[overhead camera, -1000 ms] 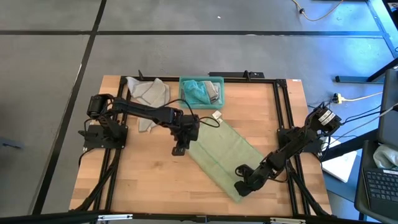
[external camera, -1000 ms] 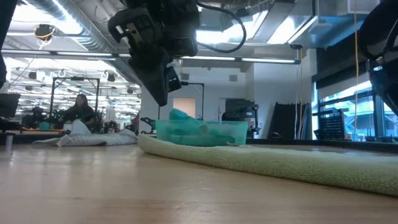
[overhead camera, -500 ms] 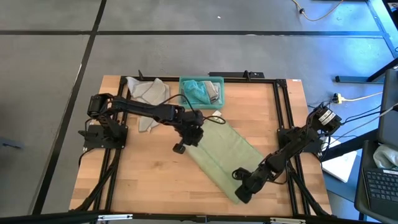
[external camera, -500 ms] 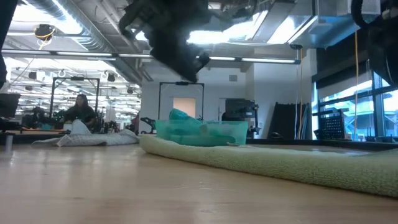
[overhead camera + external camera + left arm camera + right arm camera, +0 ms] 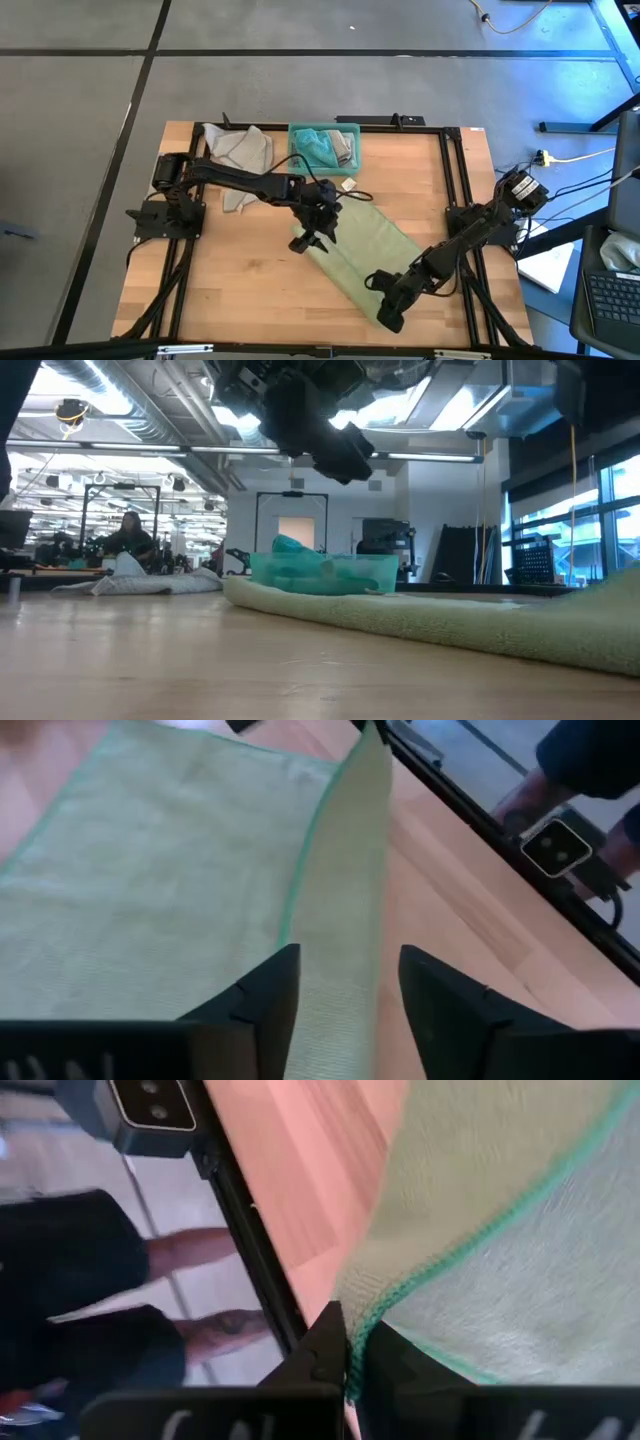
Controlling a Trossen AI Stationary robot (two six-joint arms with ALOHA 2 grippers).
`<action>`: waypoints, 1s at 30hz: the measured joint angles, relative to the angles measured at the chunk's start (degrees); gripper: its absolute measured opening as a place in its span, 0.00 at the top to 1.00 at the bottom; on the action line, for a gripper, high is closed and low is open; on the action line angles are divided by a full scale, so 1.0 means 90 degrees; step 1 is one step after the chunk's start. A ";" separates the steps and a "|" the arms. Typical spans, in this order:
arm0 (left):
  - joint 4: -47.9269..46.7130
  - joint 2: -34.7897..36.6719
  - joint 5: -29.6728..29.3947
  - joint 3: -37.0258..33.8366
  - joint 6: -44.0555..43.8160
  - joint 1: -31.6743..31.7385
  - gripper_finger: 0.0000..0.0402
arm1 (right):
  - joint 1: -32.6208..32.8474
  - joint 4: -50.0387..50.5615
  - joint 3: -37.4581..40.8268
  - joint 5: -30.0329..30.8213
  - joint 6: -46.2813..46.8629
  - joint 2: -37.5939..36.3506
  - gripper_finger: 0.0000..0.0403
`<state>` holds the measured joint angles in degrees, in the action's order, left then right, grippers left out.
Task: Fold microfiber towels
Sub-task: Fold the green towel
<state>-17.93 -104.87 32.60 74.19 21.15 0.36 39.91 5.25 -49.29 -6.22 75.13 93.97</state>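
A pale green microfiber towel (image 5: pixel 365 235) lies slantwise on the table's middle, folded into a long strip. My left gripper (image 5: pixel 310 242) hangs open over its left long edge; in the left wrist view (image 5: pixel 345 1010) the green-stitched edge (image 5: pixel 300 880) runs between the fingers. Whether they touch the cloth, I cannot tell. My right gripper (image 5: pixel 385 318) is shut on the towel's near end. A grey towel (image 5: pixel 240 150) lies crumpled at the far left. More towels fill the teal bin (image 5: pixel 352 130). My right gripper pinches the towel's green-stitched edge (image 5: pixel 372 1325) at its near end between its two fingers, slanting down from the table's right. That end is raised off the wood (image 5: pixel 605 615). The rest of the towel lies flat on the table.
The bin stands at the far middle, with a white tag (image 5: pixel 349 185) on the wood near it. Black frame rails (image 5: pixel 455 200) run along the table's sides. A person's legs (image 5: pixel 200 1250) show beyond the rail. Bare wood (image 5: pixel 230 270) lies at the near left.
My left gripper has gone toward the table's right, from beside the towel to over its left edge, rolling as it went, and has opened. My right gripper has risen a little with the towel's near end, which now stands lifted off the table.
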 joint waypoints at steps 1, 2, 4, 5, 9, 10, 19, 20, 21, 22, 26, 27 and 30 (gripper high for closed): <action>0.0040 -0.0028 0.0049 -0.0002 -0.0002 -0.0014 0.58 | -0.0043 0.0207 -0.0125 -0.0004 -0.0240 0.0000 0.99; 0.0147 -0.0049 0.0094 -0.0002 -0.0004 -0.0024 0.57 | -0.0079 0.0384 -0.0259 0.0005 -0.0483 0.0000 0.99; 0.0339 -0.0069 0.0175 -0.0002 -0.0013 -0.0058 0.56 | -0.0178 0.0777 -0.0538 0.0013 -0.0941 -0.0002 0.99; 0.0423 -0.0069 0.0175 -0.0002 -0.0019 -0.0075 0.56 | -0.0223 0.0991 -0.0675 0.0011 -0.1168 -0.0002 0.98; 0.0990 -0.0069 0.0163 -0.0002 -0.0210 -0.0142 0.55 | -0.0398 0.1539 -0.1110 0.0016 -0.1943 -0.0002 0.97; 0.1131 -0.0071 0.0158 -0.0002 -0.0294 -0.0169 0.55 | -0.0437 0.1547 -0.1175 0.0017 -0.2088 -0.0002 0.97; 0.2412 -0.0567 0.0342 -0.0005 -0.1354 -0.0663 0.55 | -0.0547 0.1557 -0.1254 0.0005 -0.2260 -0.0002 0.97; 0.2538 -0.0621 0.0343 -0.0005 -0.1433 -0.0729 0.55 | -0.0543 0.1557 -0.1254 0.0005 -0.2260 -0.0002 0.97; 0.2647 -0.0678 0.0334 -0.0005 -0.1473 -0.0795 0.55 | -0.0543 0.1557 -0.1254 0.0001 -0.2262 -0.0002 0.97; 0.2843 -0.0745 0.0324 -0.0005 -0.1501 -0.0856 0.55 | -0.0543 0.1558 -0.1254 -0.0002 -0.2260 -0.0002 0.97; 0.3479 -0.1027 0.0065 -0.0005 -0.1646 -0.1036 0.55 | -0.0544 0.1540 -0.1254 -0.0145 -0.2260 -0.0002 0.98; 0.3635 -0.1106 -0.0016 -0.0005 -0.1710 -0.1061 0.55 | -0.0543 0.1538 -0.1254 -0.0158 -0.2259 -0.0002 0.98; 0.3997 -0.1331 -0.0262 0.0077 -0.1836 -0.1117 0.55 | -0.0543 0.1535 -0.1254 -0.0170 -0.2241 -0.0002 0.98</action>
<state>18.04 -116.85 30.24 74.88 4.62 -9.69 35.03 19.07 -60.58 -7.75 54.96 93.95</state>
